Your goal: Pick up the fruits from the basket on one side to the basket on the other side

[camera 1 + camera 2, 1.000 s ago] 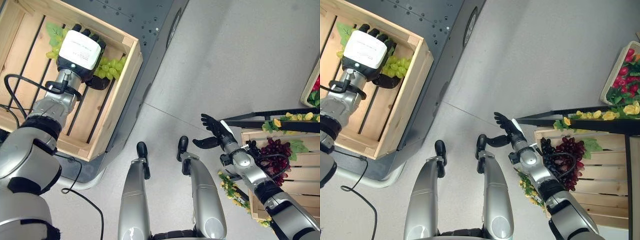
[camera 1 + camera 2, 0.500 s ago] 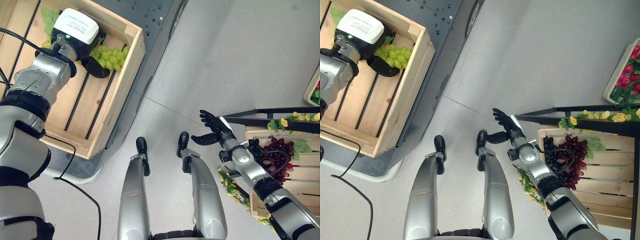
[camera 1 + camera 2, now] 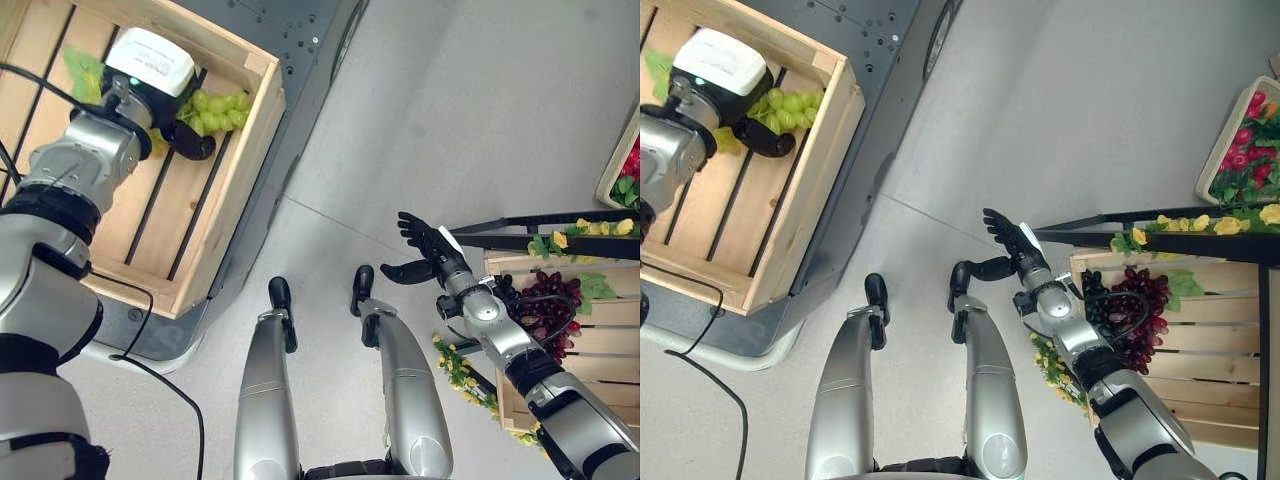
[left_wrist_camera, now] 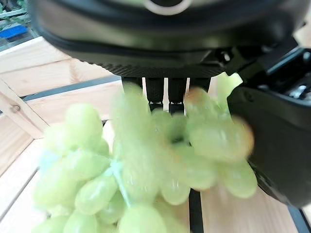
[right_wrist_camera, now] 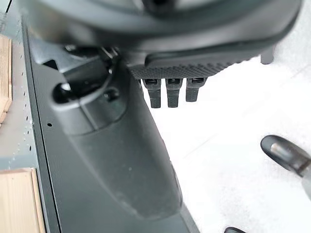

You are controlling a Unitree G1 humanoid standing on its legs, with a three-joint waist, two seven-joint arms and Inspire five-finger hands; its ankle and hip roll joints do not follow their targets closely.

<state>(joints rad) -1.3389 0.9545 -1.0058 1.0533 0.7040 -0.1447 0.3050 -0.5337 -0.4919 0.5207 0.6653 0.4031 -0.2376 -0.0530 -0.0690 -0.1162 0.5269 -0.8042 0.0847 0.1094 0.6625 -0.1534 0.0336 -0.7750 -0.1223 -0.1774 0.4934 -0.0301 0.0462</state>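
Left hand (image 3: pixel 150 72) was inside the slatted pale-wood crate (image 3: pixel 232 200) on the robot's left, fingers and thumb curled round a bunch of pale green grapes (image 3: pixel 215 110) — bunch lay on the slats, by the crate's far corner. A second earlier the hand sat flatter over the bunch, higher above the crate floor; since then the wrist had turned. Reads as a pick-up in progress, lift not yet made. Right hand (image 3: pixel 428 256) hovered over the floor, fingers spread wide, holding nothing, barely shifted from before. Beside it, a second wooden crate (image 3: pixel 600 345) holding a dark red grape bunch (image 3: pixel 545 305) under a black rail (image 3: pixel 540 226) trimmed with yellow flowers (image 3: pixel 590 235). Floor pale grey, smooth; left crate sat on a dark grey metal base (image 3: pixel 310 60).
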